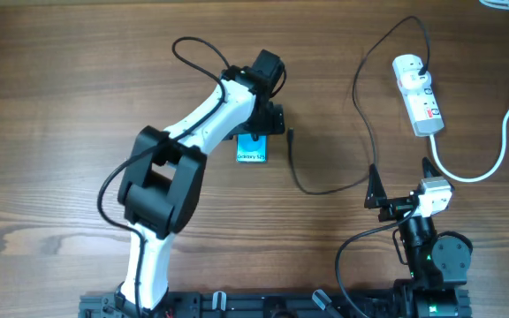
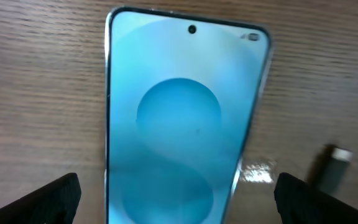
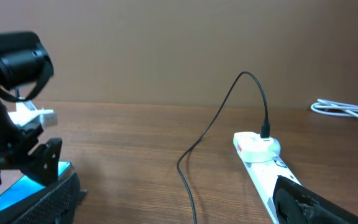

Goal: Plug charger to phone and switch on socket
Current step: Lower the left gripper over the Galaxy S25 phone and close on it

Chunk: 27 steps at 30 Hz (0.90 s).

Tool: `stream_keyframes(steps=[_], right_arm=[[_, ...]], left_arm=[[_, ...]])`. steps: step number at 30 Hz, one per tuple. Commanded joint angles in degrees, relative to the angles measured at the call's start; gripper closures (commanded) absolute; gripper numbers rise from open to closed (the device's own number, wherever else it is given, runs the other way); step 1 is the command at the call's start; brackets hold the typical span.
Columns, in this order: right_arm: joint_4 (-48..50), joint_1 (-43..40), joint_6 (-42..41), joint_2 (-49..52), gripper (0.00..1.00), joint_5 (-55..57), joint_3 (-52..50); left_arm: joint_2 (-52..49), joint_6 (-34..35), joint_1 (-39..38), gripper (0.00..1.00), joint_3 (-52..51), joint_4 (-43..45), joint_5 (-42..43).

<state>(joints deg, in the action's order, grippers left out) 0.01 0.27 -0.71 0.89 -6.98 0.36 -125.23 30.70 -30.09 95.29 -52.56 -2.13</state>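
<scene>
The phone (image 1: 252,152), cyan screen with a white strip at its near end, lies flat at the table's middle. My left gripper (image 1: 256,131) is open right over it. In the left wrist view the phone (image 2: 185,118) fills the centre and the two fingers of the left gripper (image 2: 179,199) stand either side of it without touching. The charger, a thin black cable (image 1: 358,97), runs from the socket (image 1: 419,95) to its plug tip (image 1: 290,136), which lies just right of the phone (image 2: 333,167). My right gripper (image 1: 402,181) is open and empty, near the cable's loop (image 3: 191,168).
A thick white lead (image 1: 502,132) curves from the socket's near end to the back right corner. The right wrist view shows the socket (image 3: 260,148), the left arm's head (image 3: 17,124) over the phone (image 3: 11,186) and the white lead (image 3: 347,111).
</scene>
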Motion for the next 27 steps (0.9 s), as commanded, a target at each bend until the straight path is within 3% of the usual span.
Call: stream_keyframes(steps=[1, 6, 27], right_arm=[[0.3, -0.2, 0.7, -0.3, 0.00, 1.0, 0.0], [0.3, -0.2, 0.7, -0.3, 0.00, 1.0, 0.0], [0.3, -0.2, 0.7, -0.3, 0.00, 1.0, 0.0]], left_arm=[[-1.6, -1.2, -0.6, 0.00, -0.4, 0.8, -2.4], [-1.7, -2.1, -1.9, 0.00, -0.4, 0.8, -5.5], [-4.8, -5.5, -0.6, 0.00, -0.4, 1.2, -3.9]])
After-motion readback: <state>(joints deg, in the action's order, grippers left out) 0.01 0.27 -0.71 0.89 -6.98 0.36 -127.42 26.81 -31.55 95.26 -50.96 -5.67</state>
